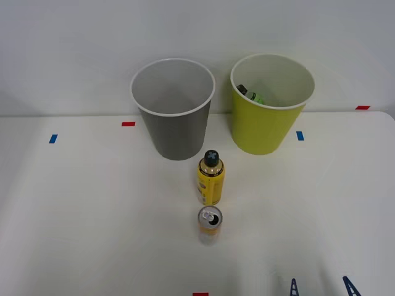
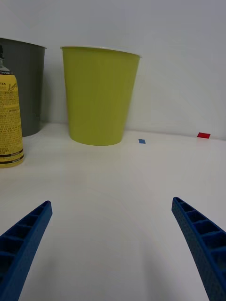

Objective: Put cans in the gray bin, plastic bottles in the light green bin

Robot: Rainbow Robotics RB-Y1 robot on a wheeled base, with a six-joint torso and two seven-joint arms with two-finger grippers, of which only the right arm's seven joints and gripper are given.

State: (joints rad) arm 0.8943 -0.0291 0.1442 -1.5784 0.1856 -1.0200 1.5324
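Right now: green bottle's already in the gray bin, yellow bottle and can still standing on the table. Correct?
Not quite. The green bottle lies in the light green bin, not the gray bin; the front view shows it. The yellow bottle and the can do stand on the table.

Two bins: gray bin [image 1: 174, 114] at 11 o'clock, light green bin [image 1: 269, 108] at 1. One can [image 1: 210, 225] near centre. Two bottles: yellow bottle [image 1: 211, 179] just beyond the can, green bottle [image 1: 250, 93] inside the light green bin.
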